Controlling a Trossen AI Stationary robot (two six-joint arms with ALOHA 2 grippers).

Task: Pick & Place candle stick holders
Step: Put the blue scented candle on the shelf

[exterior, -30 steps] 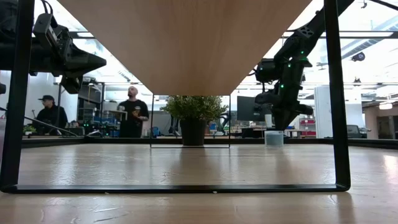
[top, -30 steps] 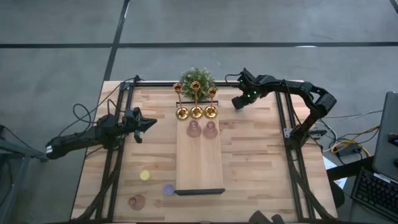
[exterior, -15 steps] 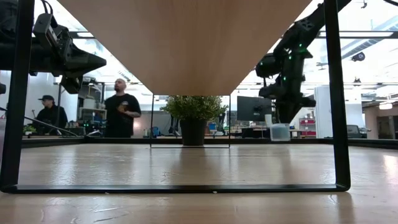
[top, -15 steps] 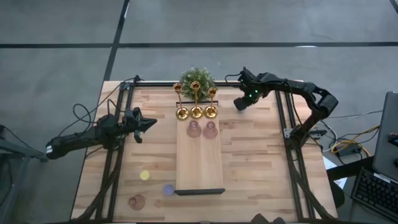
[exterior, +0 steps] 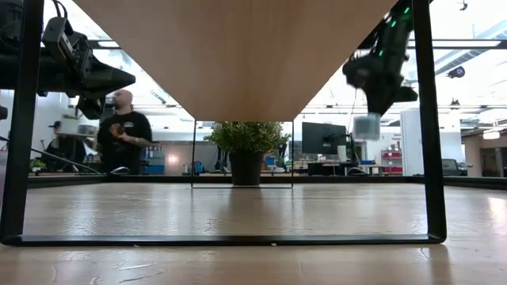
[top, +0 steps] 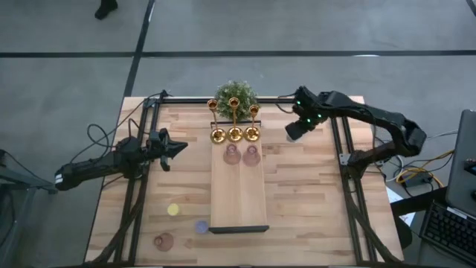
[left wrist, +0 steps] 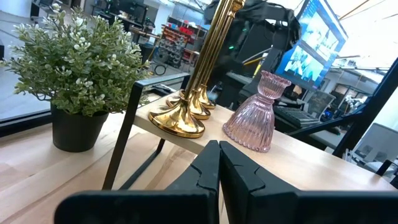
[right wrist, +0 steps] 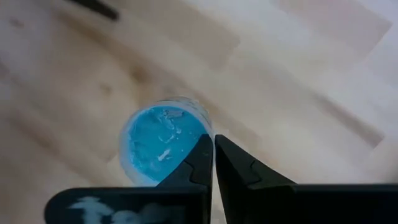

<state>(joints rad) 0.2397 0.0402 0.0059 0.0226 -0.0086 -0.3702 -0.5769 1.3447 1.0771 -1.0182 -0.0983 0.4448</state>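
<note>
grey floor, person, monitor

The left gripper points forward with its dark fingers pressed together. Just past them, at 1 o'clock, a ribbed pink glass holder stands upright on a raised wooden board, gold holders at 11 o'clock, a potted green plant at 10 o'clock.

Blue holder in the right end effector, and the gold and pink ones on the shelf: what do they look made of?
Blue holder: translucent glass or plastic, frosted-looking; pinched by its rim in the shut right end effector. Gold holders: polished metal, probably brass-plated, with mirror reflections. Pink holder: ribbed translucent glass, likely pressed.
</note>
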